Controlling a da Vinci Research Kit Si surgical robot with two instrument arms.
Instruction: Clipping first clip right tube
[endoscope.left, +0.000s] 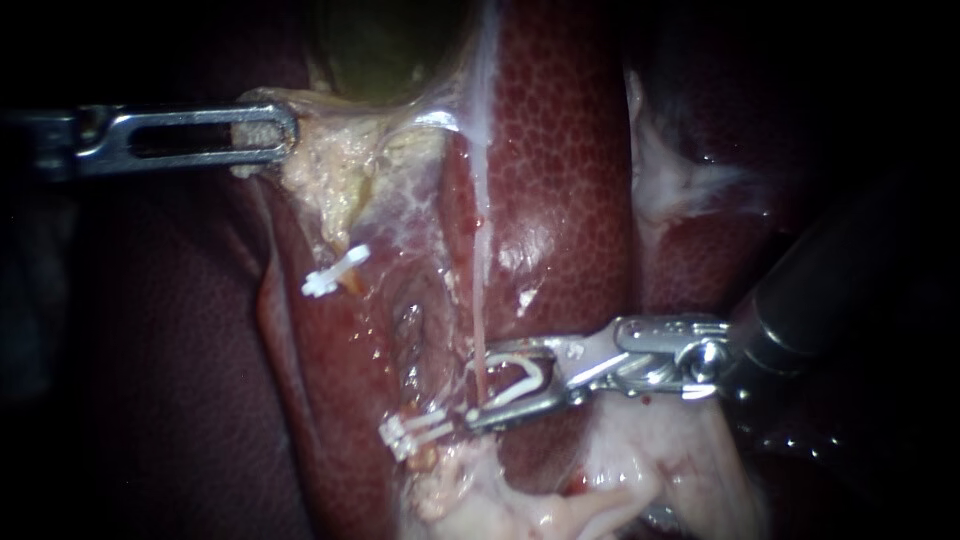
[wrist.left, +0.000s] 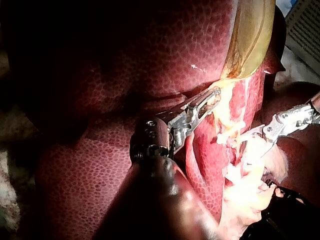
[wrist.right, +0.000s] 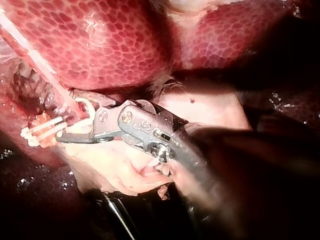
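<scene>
The right tube (endoscope.left: 483, 290) is a thin pink strand running down over the liver (endoscope.left: 565, 150). My right instrument (endoscope.left: 482, 392) comes in from the right. Its jaws stand on either side of this tube low down and carry an open white clip (endoscope.left: 525, 380). The right wrist view shows the same jaws (wrist.right: 67, 127) at the tube (wrist.right: 47, 75). My left instrument (endoscope.left: 280, 130) has its jaws shut on the pale tissue (endoscope.left: 330, 165) under the greenish gallbladder (endoscope.left: 380, 50), as the left wrist view also shows (wrist.left: 212, 97).
One white clip (endoscope.left: 335, 272) sits on the left tube higher up. Another white clip (endoscope.left: 412, 432) lies just beyond the right jaws' tips. Pale fatty tissue (endoscope.left: 620, 470) lies under the right instrument. Dark liver (endoscope.left: 150, 350) fills the left.
</scene>
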